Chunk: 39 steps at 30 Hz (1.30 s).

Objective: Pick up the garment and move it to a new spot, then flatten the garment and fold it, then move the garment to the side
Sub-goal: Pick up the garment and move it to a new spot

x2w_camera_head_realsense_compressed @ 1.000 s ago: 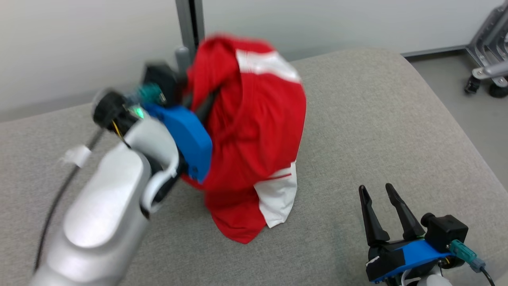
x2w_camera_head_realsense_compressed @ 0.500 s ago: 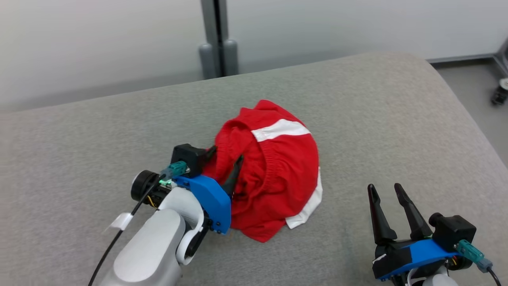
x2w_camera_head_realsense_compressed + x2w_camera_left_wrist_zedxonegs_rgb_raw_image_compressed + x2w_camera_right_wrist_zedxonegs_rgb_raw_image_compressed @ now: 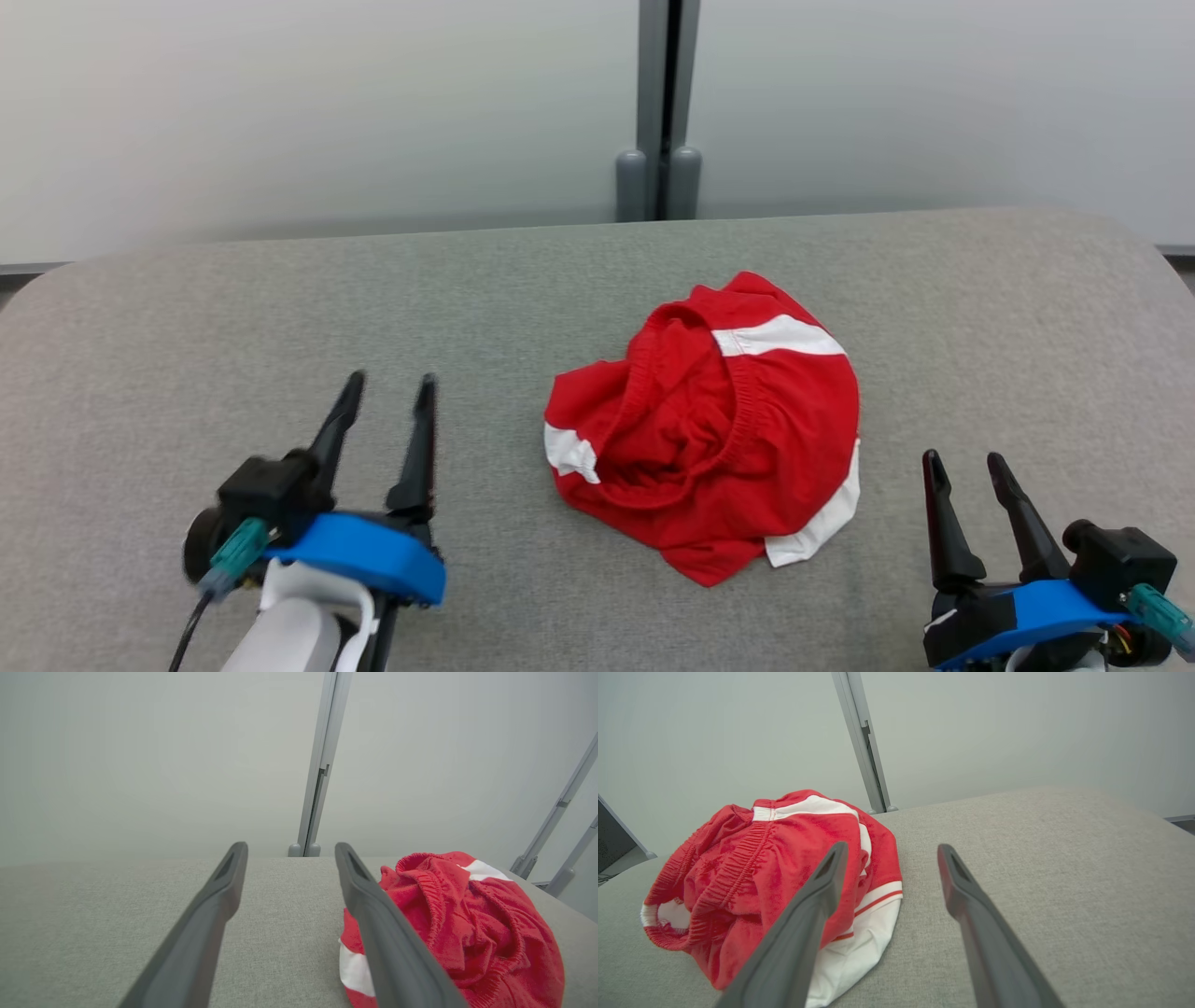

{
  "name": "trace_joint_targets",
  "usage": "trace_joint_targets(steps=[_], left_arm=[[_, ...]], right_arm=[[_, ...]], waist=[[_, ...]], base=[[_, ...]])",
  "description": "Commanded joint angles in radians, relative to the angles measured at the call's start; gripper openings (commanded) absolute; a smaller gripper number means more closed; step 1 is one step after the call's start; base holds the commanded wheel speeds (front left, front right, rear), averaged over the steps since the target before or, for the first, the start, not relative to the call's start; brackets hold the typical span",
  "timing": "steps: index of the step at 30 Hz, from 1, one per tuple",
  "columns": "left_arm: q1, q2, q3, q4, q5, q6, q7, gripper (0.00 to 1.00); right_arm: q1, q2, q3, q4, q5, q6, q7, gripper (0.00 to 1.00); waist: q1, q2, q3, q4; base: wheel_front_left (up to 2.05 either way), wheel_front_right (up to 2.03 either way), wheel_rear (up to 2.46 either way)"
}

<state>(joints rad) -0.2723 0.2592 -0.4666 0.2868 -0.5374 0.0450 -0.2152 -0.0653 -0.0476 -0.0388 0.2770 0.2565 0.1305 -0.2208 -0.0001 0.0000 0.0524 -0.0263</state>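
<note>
My left claw (image 3: 391,380) and right claw (image 3: 963,458) stand wide and empty, flanking the crumpled shorts (image 3: 709,439). To flatten them, I'd pinch opposite edges and spread gently.

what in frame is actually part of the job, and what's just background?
Job:
- garment, crumpled on the pad
- left gripper, jaws open, clear of it
- right gripper, jaws open, clear of it

Lying about:
- post
- wall
- struts
</note>
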Motion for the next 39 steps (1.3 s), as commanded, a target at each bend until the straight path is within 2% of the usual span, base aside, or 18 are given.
trace_joint_targets(steps=[1,5,11,19,27,39], left_arm=[[0.047,0.009,0.029,-0.022,-0.009,0.015,-0.025,1.0],[0.127,0.01,0.094,-0.062,0.002,0.028,-0.049,1.0],[0.238,-0.018,0.199,-0.143,0.118,0.018,-0.051,1.0],[0.316,-0.048,0.279,-0.093,0.217,0.007,-0.051,1.0],[0.326,-0.063,0.293,-0.024,0.248,-0.026,-0.051,1.0],[0.303,-0.071,0.319,-0.027,0.267,-0.041,-0.051,1.0]], right_arm=[[0.015,-0.005,-0.011,-0.008,-0.007,0.0,0.007,1.0],[0.033,-0.005,-0.028,-0.023,-0.012,0.0,0.023,1.0],[0.05,-0.005,-0.04,-0.036,-0.014,0.0,0.04,1.0],[0.071,-0.005,-0.042,-0.033,-0.023,0.0,0.045,1.0],[0.084,-0.005,-0.051,-0.035,-0.036,0.0,0.055,1.0],[0.072,-0.005,-0.044,-0.021,-0.025,0.0,0.042,1.0]], waist=[[0.0001,0.0,-0.004,0.018],[0.0001,0.0,-0.021,0.049],[0.0001,0.0,-0.041,0.073],[0.0001,0.0,-0.057,0.077],[0.0001,0.0,-0.06,0.077],[0.0001,0.0,-0.056,0.068]], base=[[0.0,0.0,0.0],[0.0,0.0,0.0],[0.0,0.0,0.0],[0.0,0.0,0.0],[0.0,0.0,0.0],[0.0,0.0,0.0]])
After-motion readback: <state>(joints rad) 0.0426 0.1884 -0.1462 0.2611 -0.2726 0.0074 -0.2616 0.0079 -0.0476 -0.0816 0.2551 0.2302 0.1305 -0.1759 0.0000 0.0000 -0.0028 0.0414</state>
